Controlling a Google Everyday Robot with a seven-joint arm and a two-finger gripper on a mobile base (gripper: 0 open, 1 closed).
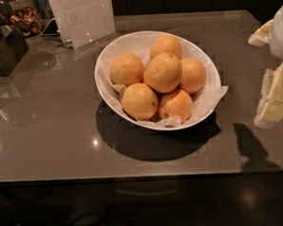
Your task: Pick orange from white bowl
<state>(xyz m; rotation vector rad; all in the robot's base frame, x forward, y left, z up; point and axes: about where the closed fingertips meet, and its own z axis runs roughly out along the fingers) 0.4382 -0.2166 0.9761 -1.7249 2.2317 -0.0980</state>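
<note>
The white bowl (pixel 109 59) stands in the middle of the grey table, lined with crinkled white paper. It holds several oranges in a pile. The orange (pixel 163 72), the largest one, lies on top in the middle of the pile, resting on the others. My gripper (pixel 276 96) enters at the right edge of the view, pale yellow and white. It hangs above the table to the right of the bowl, apart from it and from the fruit. Its shadow (pixel 250 147) falls on the table in front of it.
A clear plastic sign holder (pixel 86 20) stands just behind the bowl's left rim. A dark box (pixel 5 50) and a container of dried snacks (pixel 25 19) sit at the back left. The table's front edge (pixel 135 176) runs below the bowl.
</note>
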